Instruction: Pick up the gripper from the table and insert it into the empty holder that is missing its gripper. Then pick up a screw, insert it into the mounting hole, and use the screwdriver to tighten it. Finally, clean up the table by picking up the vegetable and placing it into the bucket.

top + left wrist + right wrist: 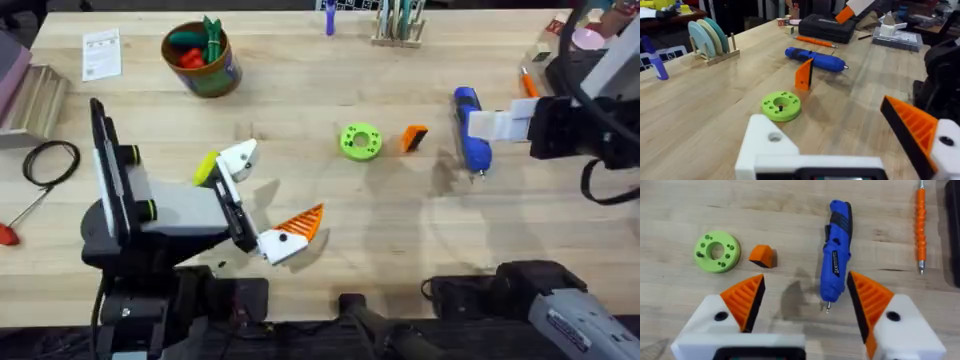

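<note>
Gripper (414, 138) untouched beside green disc (361, 140). Right gripper (805, 307) jaws wide, empty, above screwdriver (836, 255); left gripper (262, 198) open, empty. Shift over wedge, descend square.

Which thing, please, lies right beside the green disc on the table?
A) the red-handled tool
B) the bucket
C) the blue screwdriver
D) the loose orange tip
D: the orange tip stands just next to the green disc; the screwdriver lies farther off beyond it.

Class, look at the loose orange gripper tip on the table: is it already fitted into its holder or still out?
Out. The gripper stands free on the table between the green disc and the screwdriver; the holder is bare.
</note>
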